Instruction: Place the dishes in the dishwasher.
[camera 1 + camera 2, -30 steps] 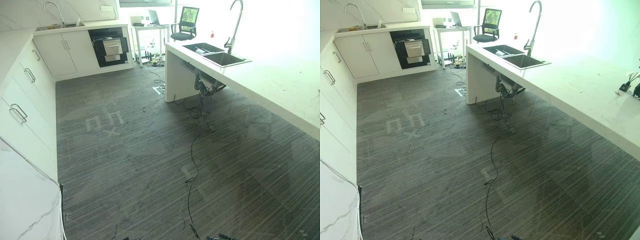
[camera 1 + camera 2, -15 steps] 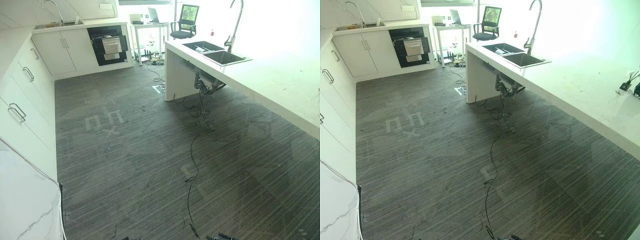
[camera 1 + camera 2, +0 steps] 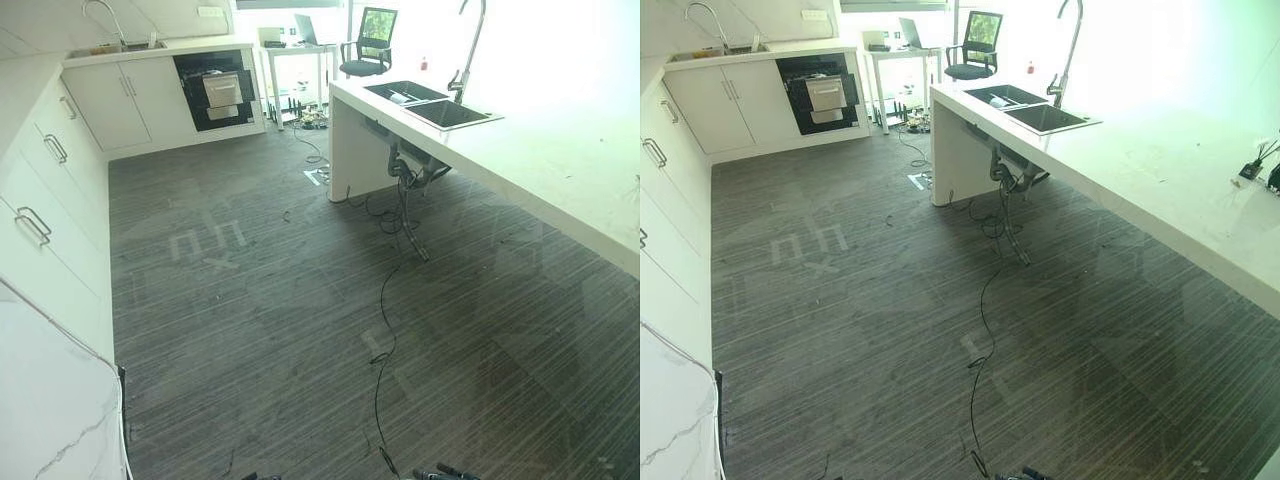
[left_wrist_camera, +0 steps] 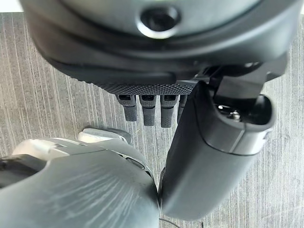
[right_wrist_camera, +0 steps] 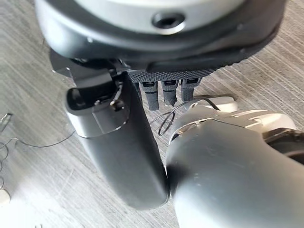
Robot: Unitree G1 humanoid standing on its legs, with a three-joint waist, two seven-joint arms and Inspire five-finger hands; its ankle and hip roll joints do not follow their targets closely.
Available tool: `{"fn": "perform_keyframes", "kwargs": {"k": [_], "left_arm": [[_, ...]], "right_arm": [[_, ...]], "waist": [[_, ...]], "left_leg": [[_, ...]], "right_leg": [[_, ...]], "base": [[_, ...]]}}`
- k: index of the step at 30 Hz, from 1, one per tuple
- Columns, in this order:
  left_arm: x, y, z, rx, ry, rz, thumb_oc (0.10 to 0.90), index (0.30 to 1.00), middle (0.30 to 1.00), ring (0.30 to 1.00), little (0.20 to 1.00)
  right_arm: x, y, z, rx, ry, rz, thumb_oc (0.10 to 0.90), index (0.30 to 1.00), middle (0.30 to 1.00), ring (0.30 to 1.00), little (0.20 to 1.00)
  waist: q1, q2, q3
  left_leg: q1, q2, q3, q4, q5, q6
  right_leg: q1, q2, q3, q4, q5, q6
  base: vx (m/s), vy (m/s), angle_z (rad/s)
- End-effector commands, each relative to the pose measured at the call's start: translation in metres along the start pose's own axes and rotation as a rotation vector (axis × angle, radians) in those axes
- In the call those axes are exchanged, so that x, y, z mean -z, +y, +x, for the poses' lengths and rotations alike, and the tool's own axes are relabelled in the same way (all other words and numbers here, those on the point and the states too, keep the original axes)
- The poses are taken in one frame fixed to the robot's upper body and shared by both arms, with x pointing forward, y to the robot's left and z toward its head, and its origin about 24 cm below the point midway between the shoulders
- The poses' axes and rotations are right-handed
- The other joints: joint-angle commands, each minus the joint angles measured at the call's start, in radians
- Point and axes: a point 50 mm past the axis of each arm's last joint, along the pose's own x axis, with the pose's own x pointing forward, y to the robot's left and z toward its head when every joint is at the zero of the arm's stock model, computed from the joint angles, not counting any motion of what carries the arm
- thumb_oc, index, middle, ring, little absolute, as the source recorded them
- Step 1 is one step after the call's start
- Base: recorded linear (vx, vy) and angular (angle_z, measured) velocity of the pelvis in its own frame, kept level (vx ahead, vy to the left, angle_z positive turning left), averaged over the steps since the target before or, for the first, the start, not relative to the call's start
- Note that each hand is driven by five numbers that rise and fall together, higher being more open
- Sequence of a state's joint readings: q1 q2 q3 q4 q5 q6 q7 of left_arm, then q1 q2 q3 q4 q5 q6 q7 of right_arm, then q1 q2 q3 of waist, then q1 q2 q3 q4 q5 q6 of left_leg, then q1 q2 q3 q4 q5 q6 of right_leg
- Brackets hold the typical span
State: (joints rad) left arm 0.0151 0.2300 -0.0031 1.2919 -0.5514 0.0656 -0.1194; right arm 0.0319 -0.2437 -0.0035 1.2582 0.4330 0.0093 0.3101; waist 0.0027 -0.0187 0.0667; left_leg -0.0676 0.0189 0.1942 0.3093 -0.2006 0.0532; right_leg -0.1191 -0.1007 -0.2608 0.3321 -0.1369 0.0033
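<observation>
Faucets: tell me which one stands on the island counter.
The tall faucet beside the double sink on the island at the right. The other faucet stands at the far wall sink, left of the dishwasher.

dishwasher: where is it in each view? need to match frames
Left eye view: dishwasher, upper left, dark front among the white cabinets on the far wall.
Right eye view: same spot, upper left.
Left wrist view: hand and floor, no dishwasher.
Right wrist view: the same.
Shared landmark: office chair.
</observation>
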Motion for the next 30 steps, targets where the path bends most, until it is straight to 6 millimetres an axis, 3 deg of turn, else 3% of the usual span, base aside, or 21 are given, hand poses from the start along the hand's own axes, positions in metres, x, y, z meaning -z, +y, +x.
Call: {"fn": "perform_keyframes", "kwargs": {"k": [1, 4, 6, 7, 8, 11, 12, 13, 16, 18, 19, 20, 21, 26, 30], "left_arm": [[-0.019, -0.009, 0.000, 0.055, -0.102, -0.100, 0.800, 0.900, 0.900, 0.900, 0.900], [-0.045, -0.017, -0.003, 0.084, -0.235, -0.092, 0.800, 0.900, 0.900, 0.900, 0.900], [-0.057, -0.020, -0.006, 0.094, -0.296, -0.081, 0.800, 0.900, 0.900, 0.900, 0.900], [-0.072, -0.023, -0.011, 0.115, -0.384, -0.093, 0.800, 0.900, 0.900, 0.900, 0.900], [-0.072, -0.023, -0.012, 0.116, -0.391, -0.094, 0.800, 0.900, 0.900, 0.900, 0.900], [-0.080, -0.025, -0.017, 0.126, -0.458, -0.103, 0.800, 0.900, 0.900, 0.900, 0.900], [-0.085, -0.026, -0.020, 0.147, -0.500, -0.114, 0.800, 0.900, 0.900, 0.900, 0.900], [-0.088, -0.028, -0.024, 0.177, -0.547, -0.113, 0.800, 0.900, 0.900, 0.900, 0.900], [-0.088, -0.031, -0.027, 0.198, -0.575, -0.093, 0.800, 0.900, 0.900, 0.900, 0.900], [-0.081, -0.031, -0.030, 0.213, -0.591, -0.071, 0.800, 0.900, 0.900, 0.900, 0.900], [-0.075, -0.030, -0.032, 0.211, -0.595, -0.049, 0.800, 0.900, 0.900, 0.900, 0.900], [-0.071, -0.029, -0.033, 0.211, -0.597, -0.032, 0.800, 0.900, 0.900, 0.900, 0.900], [-0.063, -0.023, -0.037, 0.218, -0.603, -0.006, 0.800, 0.900, 0.900, 0.900, 0.900], [-0.068, -0.023, -0.043, 0.249, -0.629, 0.042, 0.800, 0.900, 0.900, 0.900, 0.900], [-0.093, -0.027, -0.051, 0.275, -0.686, 0.129, 0.800, 0.900, 0.900, 0.900, 0.900]], "right_arm": [[-0.025, 0.000, -0.001, -0.039, -0.113, -0.060, 0.800, 0.900, 0.900, 0.900, 0.900], [-0.064, 0.013, -0.003, -0.078, -0.292, -0.082, 0.800, 0.900, 0.900, 0.900, 0.900], [-0.080, 0.019, -0.007, -0.098, -0.371, -0.102, 0.800, 0.900, 0.900, 0.900, 0.900], [-0.104, 0.030, -0.018, -0.140, -0.504, -0.140, 0.800, 0.900, 0.900, 0.900, 0.900], [-0.108, 0.032, -0.020, -0.145, -0.524, -0.148, 0.800, 0.900, 0.900, 0.900, 0.900], [-0.132, 0.046, -0.035, -0.175, -0.642, -0.219, 0.800, 0.900, 0.900, 0.900, 0.900], [-0.144, 0.052, -0.044, -0.192, -0.707, -0.263, 0.800, 0.900, 0.900, 0.900, 0.900], [-0.154, 0.056, -0.055, -0.218, -0.770, -0.301, 0.800, 0.900, 0.900, 0.900, 0.900], [-0.159, 0.060, -0.061, -0.231, -0.809, -0.311, 0.800, 0.900, 0.900, 0.900, 0.900], [-0.162, 0.068, -0.067, -0.261, -0.844, -0.330, 0.800, 0.900, 0.900, 0.900, 0.900], [-0.160, 0.069, -0.071, -0.284, -0.852, -0.340, 0.800, 0.900, 0.900, 0.900, 0.900], [-0.158, 0.067, -0.074, -0.294, -0.859, -0.349, 0.800, 0.900, 0.900, 0.900, 0.900], [-0.156, 0.062, -0.082, -0.310, -0.875, -0.364, 0.800, 0.900, 0.900, 0.900, 0.900], [-0.160, 0.060, -0.093, -0.326, -0.919, -0.382, 0.800, 0.900, 0.900, 0.900, 0.900], [-0.160, 0.069, -0.097, -0.357, -0.936, -0.347, 0.800, 0.900, 0.900, 0.900, 0.900]], "waist": [[-0.011, 0.020, 0.000], [-0.012, 0.021, 0.008], [-0.014, 0.022, 0.011], [-0.018, 0.023, 0.021], [-0.017, 0.023, 0.024], [-0.007, -0.002, 0.058], [0.004, -0.034, 0.091], [0.012, -0.038, 0.127], [0.020, -0.032, 0.152], [0.030, -0.021, 0.162], [0.023, 0.023, 0.157], [0.022, 0.039, 0.153], [0.036, 0.066, 0.150], [0.033, 0.066, 0.138], [0.042, 0.039, 0.072]], "left_leg": [[0.027, 0.040, 0.043, -0.009, -0.082, -0.074], [0.028, 0.040, 0.034, -0.009, -0.079, -0.075], [0.029, 0.039, 0.030, -0.009, -0.076, -0.077], [0.035, 0.039, 0.031, -0.009, -0.061, -0.083], [0.037, 0.038, 0.030, -0.009, -0.056, -0.085], [0.052, 0.010, 0.035, -0.009, 0.027, -0.100], [0.036, -0.016, 0.021, 0.024, 0.124, -0.113], [-0.087, -0.014, -0.008, 0.233, 0.160, -0.128], [-0.128, -0.007, -0.001, 0.221, 0.176, -0.126], [-0.089, 0.009, 0.023, -0.009, 0.216, -0.126], [-0.165, 0.080, 0.012, -0.009, 0.188, -0.148], [-0.202, 0.102, -0.008, -0.009, 0.195, -0.161], [-0.282, 0.122, -0.105, -0.009, 0.242, -0.191], [-0.255, 0.129, -0.072, -0.009, 0.178, -0.173], [-0.216, 0.087, -0.081, -0.009, 0.106, -0.115]], "right_leg": [[0.073, -0.011, -0.028, -0.032, -0.089, 0.088], [0.073, -0.004, -0.026, -0.032, -0.091, 0.080], [0.072, -0.001, -0.024, -0.032, -0.093, 0.077], [0.071, 0.007, -0.019, -0.032, -0.095, 0.068], [0.072, 0.007, -0.018, -0.032, -0.095, 0.066], [0.076, -0.008, -0.002, -0.032, -0.092, 0.049], [0.079, -0.029, 0.021, -0.032, -0.091, 0.031], [0.079, -0.020, 0.033, -0.032, -0.086, 0.008], [0.092, -0.005, 0.045, -0.032, -0.085, 0.006], [0.114, 0.013, 0.063, -0.032, -0.101, 0.019], [0.126, 0.062, 0.058, -0.032, -0.121, 0.023], [0.138, 0.082, 0.064, -0.032, -0.134, 0.024], [0.176, 0.126, 0.103, -0.032, -0.167, 0.016], [0.234, 0.092, 0.115, -0.032, -0.192, 0.030], [0.285, 0.039, 0.097, -0.032, -0.200, 0.083]], "base": [[0.01, -0.087, 0.01], [0.01, -0.110, 0.02], [0.01, -0.140, 0.01], [0.02, -0.149, 0.01], [0.04, -0.186, -0.01], [0.03, -0.118, -0.09], [0.02, -0.213, -0.15], [0.03, -0.194, -0.06], [0.10, -0.030, -0.04], [0.29, 0.121, -0.25], [0.33, 0.179, -0.27], [0.57, 0.303, -0.17], [0.47, 0.232, -0.02], [0.39, 0.244, -0.40], [0.33, 0.224, -0.20]]}}
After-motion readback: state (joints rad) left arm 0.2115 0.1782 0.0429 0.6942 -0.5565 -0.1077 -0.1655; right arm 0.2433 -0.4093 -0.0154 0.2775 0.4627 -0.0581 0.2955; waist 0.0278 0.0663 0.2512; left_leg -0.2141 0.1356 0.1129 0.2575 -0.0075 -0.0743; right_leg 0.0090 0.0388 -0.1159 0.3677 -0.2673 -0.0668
